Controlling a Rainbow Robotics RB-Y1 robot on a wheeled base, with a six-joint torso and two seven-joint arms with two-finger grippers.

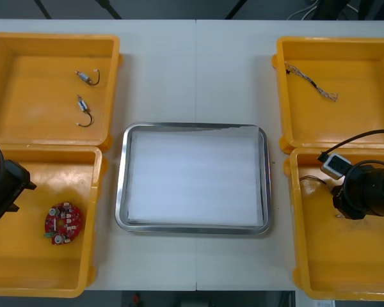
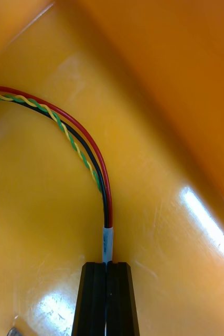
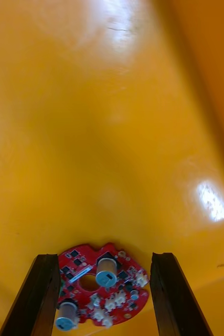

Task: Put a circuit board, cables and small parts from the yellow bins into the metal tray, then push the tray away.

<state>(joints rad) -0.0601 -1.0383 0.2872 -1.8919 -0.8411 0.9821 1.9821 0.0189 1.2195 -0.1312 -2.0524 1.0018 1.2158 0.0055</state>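
In the left wrist view my left gripper (image 3: 104, 256) is open low in the near left yellow bin (image 1: 25, 268). The round red circuit board (image 3: 101, 291) lies beyond its fingers on the bin floor. From the front, that board (image 1: 63, 223) lies just right of my left arm (image 1: 3, 190). My right gripper (image 2: 107, 265) is shut on the white-taped end of the red and yellow cable (image 2: 85, 143), which curves away across the near right bin's floor (image 2: 159, 220). My right arm (image 1: 366, 192) hangs over that bin (image 1: 345, 268). The metal tray (image 1: 120, 192), white inside, lies in the middle.
Two small metal parts (image 1: 88, 77) (image 1: 84, 112) lie in the far left bin (image 1: 51, 39). A twisted blue and white cable (image 1: 311, 82) lies in the far right bin (image 1: 345, 43). Another small metal part (image 2: 12, 332) shows beside my right fingers.
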